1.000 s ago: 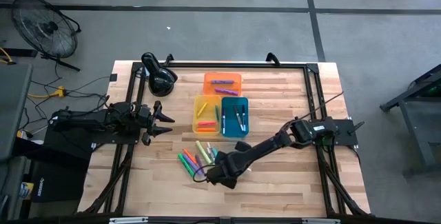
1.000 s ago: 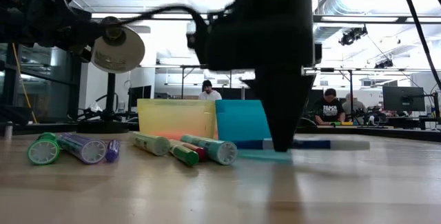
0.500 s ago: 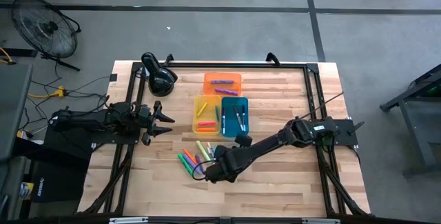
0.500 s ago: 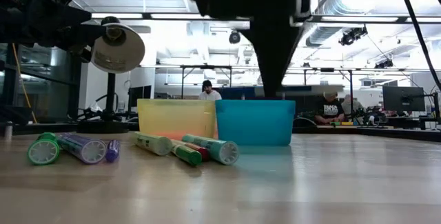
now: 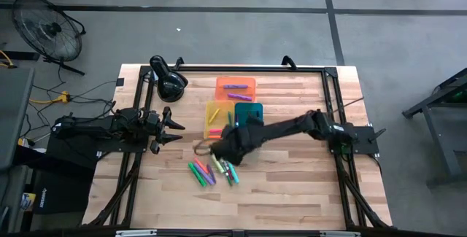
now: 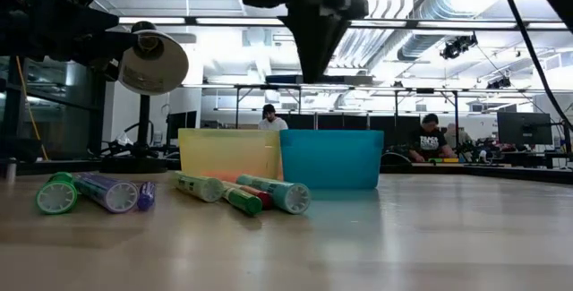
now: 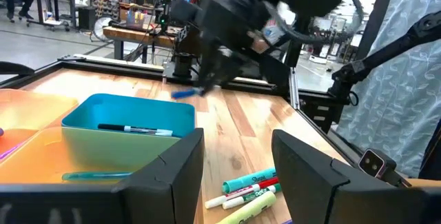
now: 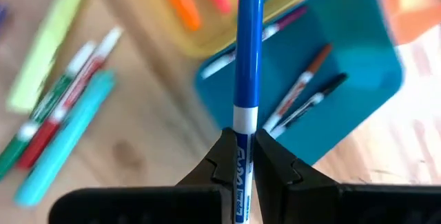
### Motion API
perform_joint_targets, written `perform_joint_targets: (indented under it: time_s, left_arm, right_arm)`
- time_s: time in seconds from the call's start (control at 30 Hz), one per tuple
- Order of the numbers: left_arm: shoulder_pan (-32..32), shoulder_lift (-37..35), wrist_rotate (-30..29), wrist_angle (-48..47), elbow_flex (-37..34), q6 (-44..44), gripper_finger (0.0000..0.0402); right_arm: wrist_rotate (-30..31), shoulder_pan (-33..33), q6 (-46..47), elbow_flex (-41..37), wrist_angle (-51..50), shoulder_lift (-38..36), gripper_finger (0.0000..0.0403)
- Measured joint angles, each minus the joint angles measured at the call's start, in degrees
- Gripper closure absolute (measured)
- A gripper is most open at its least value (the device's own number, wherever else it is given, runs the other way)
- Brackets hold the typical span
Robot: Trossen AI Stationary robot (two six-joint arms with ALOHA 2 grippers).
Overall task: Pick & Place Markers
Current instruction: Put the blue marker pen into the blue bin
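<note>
My right gripper (image 8: 241, 151) is shut on a blue marker (image 8: 247, 65) and hangs above the table by the near ends of the yellow tray (image 5: 214, 114) and blue tray (image 5: 249, 111). From the left wrist view it shows as a dark head (image 7: 220, 52) with the marker (image 7: 185, 93) sticking out. Several loose markers (image 5: 211, 170) lie flat on the wood nearer the front edge. Some markers lie in the blue tray (image 8: 331, 65) and in the orange tray (image 5: 235, 86). My left gripper (image 7: 238, 172) waits open at the table's left side (image 5: 174, 125). My right gripper pinches the blue marker between its two fingers on the printed blue barrel (image 8: 240, 156), near the end away from the cap. The fingers slant down from the table's right side. The blue capped end (image 8: 249, 17) sticks out past the fingertips, and the marker is lifted clear.
A black desk lamp (image 5: 168, 82) stands at the far left of the table and shows large in the low view (image 6: 152, 63). A black frame rail (image 5: 292, 68) runs along the far and side edges. People sit at desks in the room behind (image 6: 430, 139).
My right gripper has risen from the table in front of the blue tray, taking the blue marker off the wood. It has swung toward the far edge and somewhat toward the left, up to the near ends of the trays. It has stayed shut throughout.
</note>
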Motion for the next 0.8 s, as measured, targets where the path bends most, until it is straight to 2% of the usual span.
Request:
perform_joint_targets:
  time_s: [0.4, 0.6, 0.8]
  left_arm:
    - [0.00, 0.02, -0.01, 0.00, 0.00, 0.02, 0.0232]
    - [0.00, 0.00, 0.01, 0.00, 0.00, 0.02, 0.0232]
    - [0.00, 0.01, 0.02, 0.00, 0.00, 0.00, 0.0232]
  right_arm:
    - [0.07, -8.15, 4.15, -0.50, 0.20, -0.45, 0.0381]
    - [-0.30, -10.36, 7.70, -8.59, 0.37, -4.77, 0.0385]
    - [-2.50, -12.28, 8.59, -18.89, 9.60, -9.26, 0.0376]
